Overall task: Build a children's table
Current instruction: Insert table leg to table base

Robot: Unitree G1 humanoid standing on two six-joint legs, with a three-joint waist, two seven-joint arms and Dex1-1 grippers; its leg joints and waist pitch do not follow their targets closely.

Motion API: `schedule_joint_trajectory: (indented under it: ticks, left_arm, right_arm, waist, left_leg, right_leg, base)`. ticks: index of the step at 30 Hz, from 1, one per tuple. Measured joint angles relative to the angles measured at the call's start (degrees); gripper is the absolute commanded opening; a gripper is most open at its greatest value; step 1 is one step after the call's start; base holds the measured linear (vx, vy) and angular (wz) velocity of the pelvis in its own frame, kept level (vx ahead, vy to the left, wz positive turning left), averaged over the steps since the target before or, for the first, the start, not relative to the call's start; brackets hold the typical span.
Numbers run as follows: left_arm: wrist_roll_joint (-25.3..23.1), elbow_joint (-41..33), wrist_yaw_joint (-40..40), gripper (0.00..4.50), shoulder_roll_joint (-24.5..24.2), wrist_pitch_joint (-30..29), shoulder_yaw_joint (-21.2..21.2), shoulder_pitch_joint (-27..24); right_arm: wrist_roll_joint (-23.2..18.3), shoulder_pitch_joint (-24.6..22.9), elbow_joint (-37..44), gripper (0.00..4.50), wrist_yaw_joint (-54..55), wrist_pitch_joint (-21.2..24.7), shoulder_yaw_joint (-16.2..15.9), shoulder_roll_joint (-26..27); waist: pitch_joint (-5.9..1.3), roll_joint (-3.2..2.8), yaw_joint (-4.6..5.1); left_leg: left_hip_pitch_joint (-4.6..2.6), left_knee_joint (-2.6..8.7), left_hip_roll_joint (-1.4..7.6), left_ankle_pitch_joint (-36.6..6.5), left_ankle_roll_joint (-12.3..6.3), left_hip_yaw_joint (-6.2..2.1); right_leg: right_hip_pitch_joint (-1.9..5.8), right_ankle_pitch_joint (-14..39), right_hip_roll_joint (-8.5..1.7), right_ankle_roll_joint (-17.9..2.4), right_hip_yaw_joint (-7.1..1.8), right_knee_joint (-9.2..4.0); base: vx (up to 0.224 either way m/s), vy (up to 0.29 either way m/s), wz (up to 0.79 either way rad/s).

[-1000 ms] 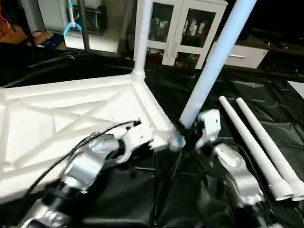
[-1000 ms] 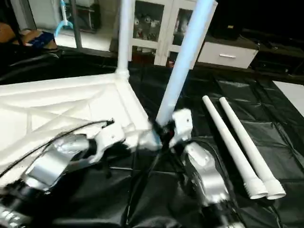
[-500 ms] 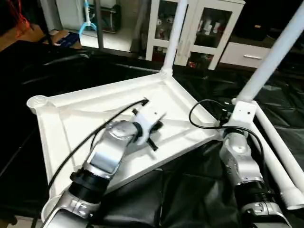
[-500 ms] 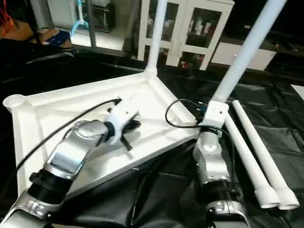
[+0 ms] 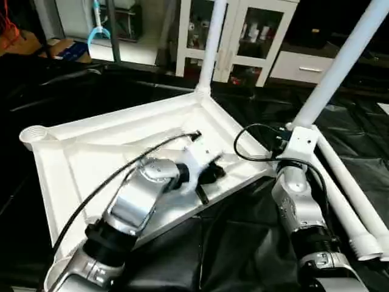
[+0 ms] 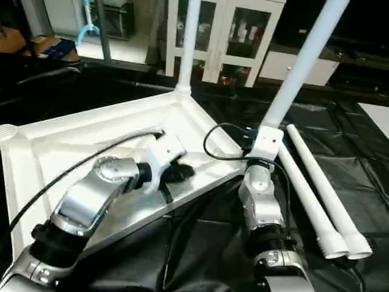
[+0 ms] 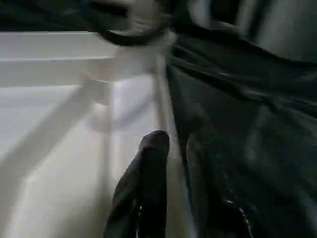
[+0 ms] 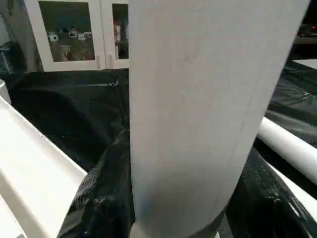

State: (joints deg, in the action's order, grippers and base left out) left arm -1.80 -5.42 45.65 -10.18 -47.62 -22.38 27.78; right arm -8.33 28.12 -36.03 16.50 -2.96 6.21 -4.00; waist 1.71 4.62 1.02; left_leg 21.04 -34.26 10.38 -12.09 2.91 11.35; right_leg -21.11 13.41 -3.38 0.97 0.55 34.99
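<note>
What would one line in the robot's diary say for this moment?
tabletop: upside down, one leg fitted | right gripper: holds second leg at near corner | left gripper: moving above near rim | two spare legs: lying right

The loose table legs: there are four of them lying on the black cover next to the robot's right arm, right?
Not quite. Only two loose legs lie side by side on the black cover next to the robot's right arm, not four. The left eye view shows it.

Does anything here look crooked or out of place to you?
Yes. The second leg, at the tabletop's corner nearest the right gripper, leans outward, while the far-corner leg stands almost straight. Two more legs lie loose on the black cover.
</note>
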Motion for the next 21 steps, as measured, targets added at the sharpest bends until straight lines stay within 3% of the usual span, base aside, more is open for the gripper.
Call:
schedule_joint_trajectory:
  ticks: [5, 21]
  left_arm:
    - [-2.0, 1.2, -0.5, 1.45, -0.3, 0.6, -3.8, -0.4]
    - [-4.6, 8.0, -3.5, 2.77, -1.0, 3.2, -7.3, -0.5]
  right_arm:
    - [0.0, 0.2, -0.1, 1.86, -0.2, 0.0, 0.1, 0.4]
    - [0.5, 0.2, 0.0, 1.86, -0.9, 0.0, 0.7, 1.1]
  waist:
    - [-0.01, 0.02, 0.19]
    - [-0.02, 0.03, 0.26]
  left_leg:
    - [0.01, 0.01, 0.01, 0.0, 0.00, -0.01]
    - [0.00, 0.00, 0.03, 0.0, 0.00, 0.01]
  right_leg:
    - [-0.03, 0.0, 0.01, 0.0, 0.01, 0.00]
    - [-0.03, 0.0, 0.02, 0.0, 0.00, 0.00]
  base:
    - [0.000, 0.000, 0.00]
    - [0.000, 0.000, 0.00]
